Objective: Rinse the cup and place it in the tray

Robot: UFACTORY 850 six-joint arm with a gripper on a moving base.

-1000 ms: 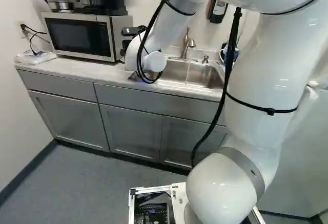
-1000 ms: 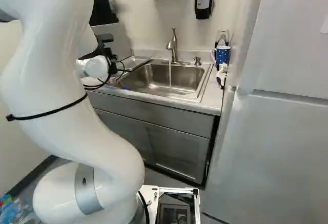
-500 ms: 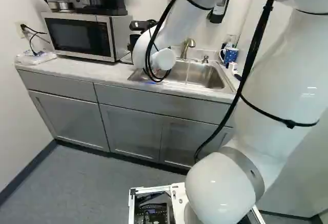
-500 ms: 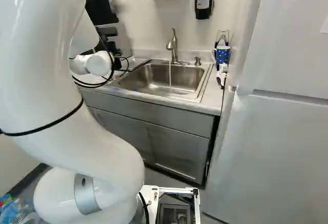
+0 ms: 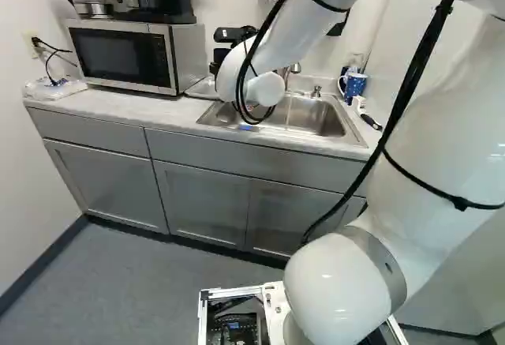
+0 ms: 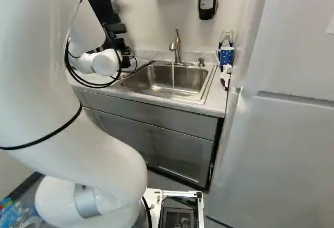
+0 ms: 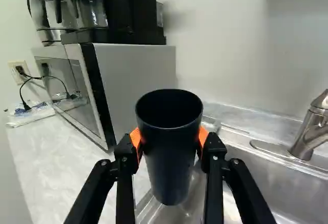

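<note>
Gripper: the black two-finger gripper (image 7: 169,138) is pinching the cup between its orange pads, just below the rim.
Cup: the tall, dark, plastic-looking tapered cup (image 7: 170,157) is hanging upright over the left end of the sink; its inside is showing only shadow, so any contents are staying unknown.
Water: a thin clear stream (image 6: 173,76) is running from the brushed-metal faucet (image 6: 176,45), to the right of the cup.
Rinse: the step is probably calling for a level, slow move right, mouth under the stream, clear of the spout, then tipping to drain; a filling cup is likely getting heavier and slipping.
Sink: the stainless-steel basin (image 6: 151,84) is catching the stream, no deep pool showing.
Mug: the blue spotted mug (image 6: 226,56) is standing at the far right, contents hidden.
Tray: I am not identifying it surely.
</note>
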